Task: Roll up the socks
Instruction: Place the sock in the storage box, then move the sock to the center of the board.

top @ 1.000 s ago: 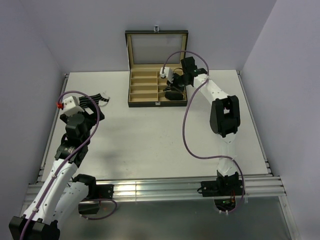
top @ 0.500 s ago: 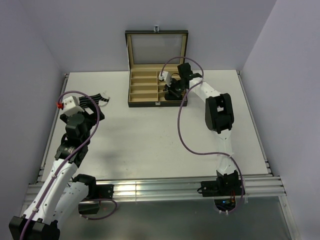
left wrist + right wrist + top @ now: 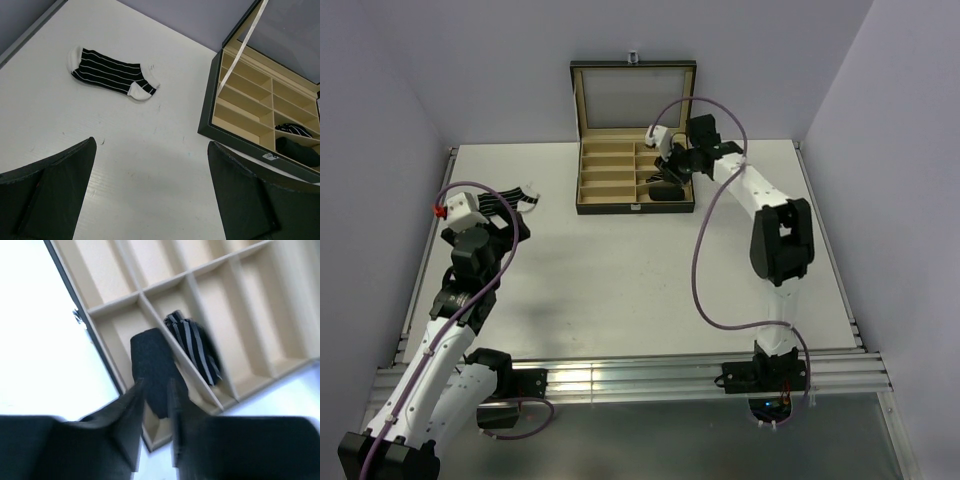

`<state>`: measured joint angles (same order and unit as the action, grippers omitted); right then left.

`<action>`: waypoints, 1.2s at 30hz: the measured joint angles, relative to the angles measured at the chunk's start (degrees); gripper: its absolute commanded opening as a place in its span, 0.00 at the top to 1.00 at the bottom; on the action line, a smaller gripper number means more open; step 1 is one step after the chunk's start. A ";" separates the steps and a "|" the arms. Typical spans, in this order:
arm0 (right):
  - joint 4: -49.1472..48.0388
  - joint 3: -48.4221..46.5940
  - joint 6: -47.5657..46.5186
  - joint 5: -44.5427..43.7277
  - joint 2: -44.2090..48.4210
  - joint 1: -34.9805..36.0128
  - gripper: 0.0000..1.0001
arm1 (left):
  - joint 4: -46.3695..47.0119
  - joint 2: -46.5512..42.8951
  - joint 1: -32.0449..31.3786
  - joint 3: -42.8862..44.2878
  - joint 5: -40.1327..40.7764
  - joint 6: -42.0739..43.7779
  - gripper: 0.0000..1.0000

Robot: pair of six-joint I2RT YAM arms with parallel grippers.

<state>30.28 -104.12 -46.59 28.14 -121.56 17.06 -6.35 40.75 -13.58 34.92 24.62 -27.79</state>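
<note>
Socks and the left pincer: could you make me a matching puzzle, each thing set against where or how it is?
Things:
1. flat striped sock
2. plain black bundle
3. striped bundle
4. left pincer

Place or state:
A. wide open, empty
B. box compartment against the front wall
C. spread on the table, outside the box
D. second compartment back from the front wall

Pairs: 1-C, 2-B, 3-D, 4-A.

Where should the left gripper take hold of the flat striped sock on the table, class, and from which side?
At the white-tipped end away from the box, coming down from above. The striped sock lies flat and stretched out on the table, so a top pinch at an end likely works.
</note>
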 measured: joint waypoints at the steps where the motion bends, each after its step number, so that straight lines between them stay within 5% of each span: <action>1: -0.90 1.51 1.07 -0.50 2.75 0.00 0.60 | -0.09 0.11 0.02 0.02 -0.20 -0.31 0.01; 9: -10.60 18.91 14.14 -5.07 29.33 0.07 0.40 | -6.58 9.79 0.02 6.01 -0.94 -4.68 0.01; 26: -18.36 50.25 47.23 -29.94 68.94 0.15 0.00 | -20.04 47.30 5.20 31.91 -7.06 -12.35 0.03; 36: -19.04 58.07 58.10 -32.68 76.02 0.04 0.08 | -17.11 70.86 10.84 54.07 -5.95 -11.39 0.04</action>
<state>11.25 -46.04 11.51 -4.54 -45.54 17.10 -23.46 111.61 -2.74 88.99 18.68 -39.18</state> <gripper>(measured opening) 0.931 0.959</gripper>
